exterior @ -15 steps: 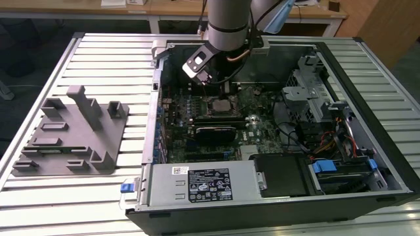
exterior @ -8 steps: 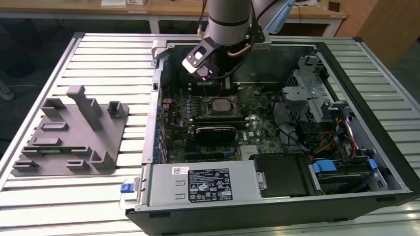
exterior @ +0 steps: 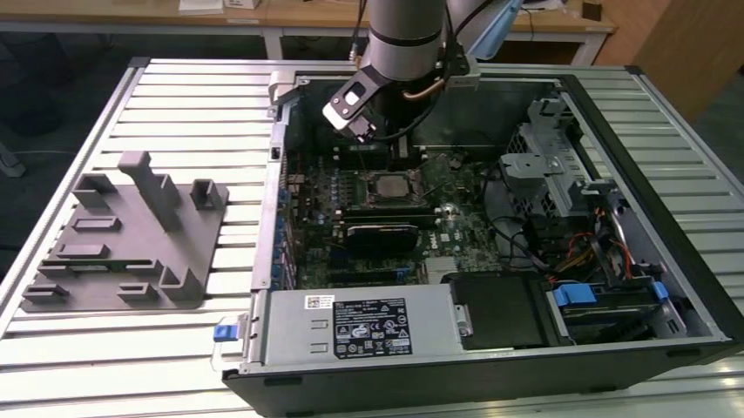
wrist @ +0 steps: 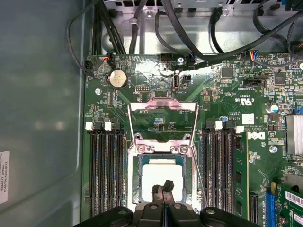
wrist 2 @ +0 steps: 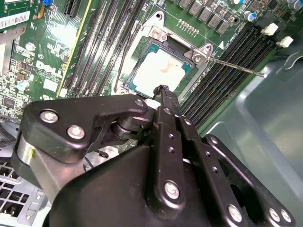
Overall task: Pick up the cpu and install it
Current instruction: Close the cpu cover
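Observation:
The cpu (wrist: 158, 174) lies flat in the motherboard socket (wrist: 135, 184), its silvery top showing in both wrist views (wrist 2: 161, 71). In the exterior view the cpu (exterior: 386, 185) sits mid-board inside the open computer case. The socket's metal load plate (wrist: 163, 118) is flipped open, and its thin lever (wrist 2: 236, 66) sticks out to one side. My gripper (wrist: 163, 193) hovers just over the cpu's edge, its slim black fingertips pressed together with nothing between them. Whether the tips touch the chip I cannot tell. The arm's wrist (exterior: 402, 52) hangs over the case's far side.
Memory slots (wrist: 106, 170) flank the socket on both sides. Black cables (wrist: 142, 19) run along the board's edge by the case wall (wrist: 42, 94). A grey fixture (exterior: 122, 239) sits on the slatted table at the exterior view's left. Power supply (exterior: 348, 326) and drive cage (exterior: 558, 165) crowd the case.

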`<state>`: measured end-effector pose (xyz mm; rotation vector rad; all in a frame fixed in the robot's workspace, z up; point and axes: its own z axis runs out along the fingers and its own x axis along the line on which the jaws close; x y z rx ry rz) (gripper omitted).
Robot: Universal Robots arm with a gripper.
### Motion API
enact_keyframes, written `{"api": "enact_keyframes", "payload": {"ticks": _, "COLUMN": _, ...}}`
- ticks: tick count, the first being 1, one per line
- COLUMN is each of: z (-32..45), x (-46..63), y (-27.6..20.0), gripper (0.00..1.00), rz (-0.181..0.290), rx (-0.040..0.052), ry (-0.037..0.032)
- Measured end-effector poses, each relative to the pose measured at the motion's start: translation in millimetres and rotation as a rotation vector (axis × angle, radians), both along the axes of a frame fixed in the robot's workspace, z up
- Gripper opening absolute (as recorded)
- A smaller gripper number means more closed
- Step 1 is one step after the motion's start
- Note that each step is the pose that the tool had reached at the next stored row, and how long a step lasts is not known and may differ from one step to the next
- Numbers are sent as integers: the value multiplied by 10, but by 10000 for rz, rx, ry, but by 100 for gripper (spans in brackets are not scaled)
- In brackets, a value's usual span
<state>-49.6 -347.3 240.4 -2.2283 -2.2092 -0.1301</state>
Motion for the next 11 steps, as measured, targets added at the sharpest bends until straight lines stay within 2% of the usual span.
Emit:
{"api": "enact_keyframes", "payload": {"ticks": 7, "z": 5, "x": -1, "y": 0, "gripper": 11, "rz": 0, "rx": -3, "ry": 2}}
{"api": "enact_keyframes", "payload": {"ticks": 11, "z": 72, "x": 0, "y": 0, "gripper": 11, "rz": 0, "rx": -1, "ry": 0}}
